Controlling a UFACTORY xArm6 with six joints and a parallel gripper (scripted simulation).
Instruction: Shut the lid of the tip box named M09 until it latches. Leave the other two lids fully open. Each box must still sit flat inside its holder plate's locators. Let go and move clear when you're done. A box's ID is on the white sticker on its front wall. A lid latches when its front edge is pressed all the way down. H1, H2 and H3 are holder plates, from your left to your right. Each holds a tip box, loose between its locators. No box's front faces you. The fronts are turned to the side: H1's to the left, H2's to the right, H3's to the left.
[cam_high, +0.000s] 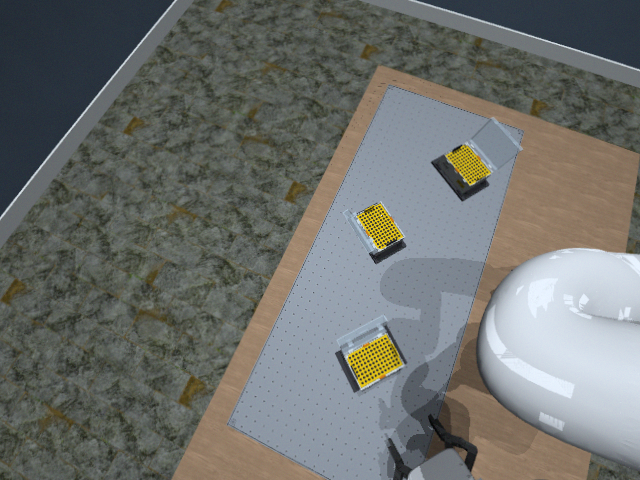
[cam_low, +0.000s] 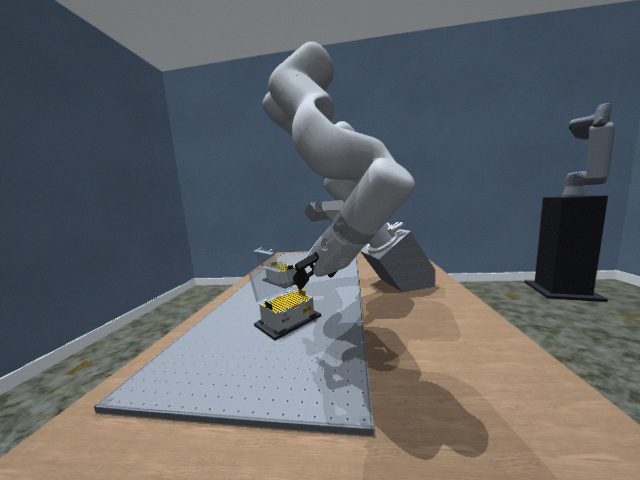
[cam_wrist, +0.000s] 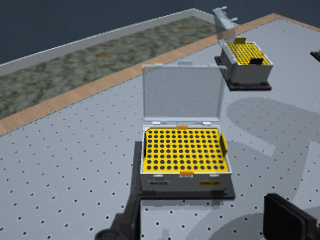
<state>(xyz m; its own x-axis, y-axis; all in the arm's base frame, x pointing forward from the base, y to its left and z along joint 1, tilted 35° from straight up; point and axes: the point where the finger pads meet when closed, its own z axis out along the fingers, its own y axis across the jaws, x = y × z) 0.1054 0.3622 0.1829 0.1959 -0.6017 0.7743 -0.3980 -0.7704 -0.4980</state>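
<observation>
Three tip boxes with yellow tip racks stand on dark holder plates on the grey perforated board, all lids open. In the wrist view the nearest box (cam_wrist: 182, 157) shows its front wall, and its clear lid (cam_wrist: 182, 92) stands upright behind. I cannot read its front sticker (cam_wrist: 160, 181). This box also shows in the overhead view (cam_high: 373, 360) and the side view (cam_low: 286, 307). The middle box (cam_high: 379, 227) and the far box (cam_high: 467, 164) lie beyond; the middle box also shows in the wrist view (cam_wrist: 245, 62). My gripper (cam_wrist: 202, 215) (cam_low: 302, 276) is open and empty, hovering above the board on the nearest box's front side.
The perforated board (cam_high: 372, 289) lies on a wooden table (cam_high: 558, 196). The arm's base (cam_low: 398, 260) sits at the table's far end. A second robot on a black pedestal (cam_low: 571, 242) stands off the table, far away.
</observation>
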